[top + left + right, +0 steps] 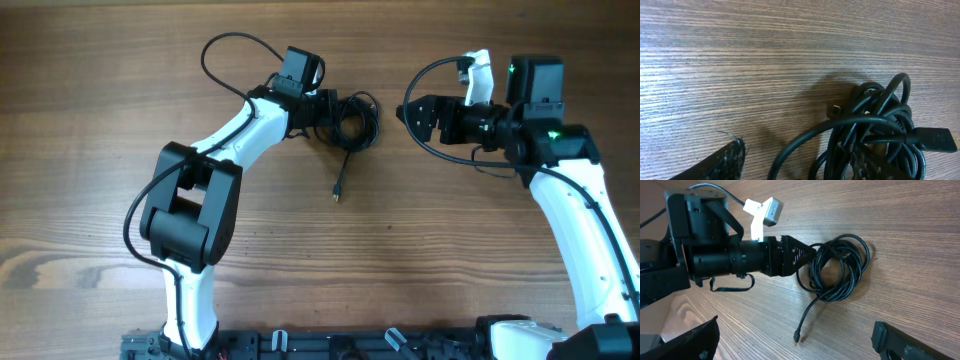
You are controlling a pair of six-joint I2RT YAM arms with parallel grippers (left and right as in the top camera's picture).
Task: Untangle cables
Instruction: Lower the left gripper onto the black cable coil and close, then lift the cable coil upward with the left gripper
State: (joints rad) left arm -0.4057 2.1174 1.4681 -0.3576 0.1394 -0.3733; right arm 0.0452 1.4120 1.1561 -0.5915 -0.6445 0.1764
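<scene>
The cables [356,120] lie as one small black coiled knot on the wood table. One loose tail runs toward the front and ends in a small plug [337,195]. My left gripper [330,108] is at the knot's left edge, jaws apart. In the left wrist view its gripper [800,155] has one cable loop [805,137] between the fingers, and the right finger [865,162] is buried among the strands. A USB plug [940,140] sticks out to the right. My right gripper [405,112] hovers open, just right of the knot. In the right wrist view the gripper [796,325] holds nothing, with the tail's plug [797,341] on the table beyond it.
Bare wood table [480,260] surrounds the knot. The arms' own thicker black wires [425,75] loop above the left arm [225,45] and beside the right arm. The arm bases stand along the front edge [330,345].
</scene>
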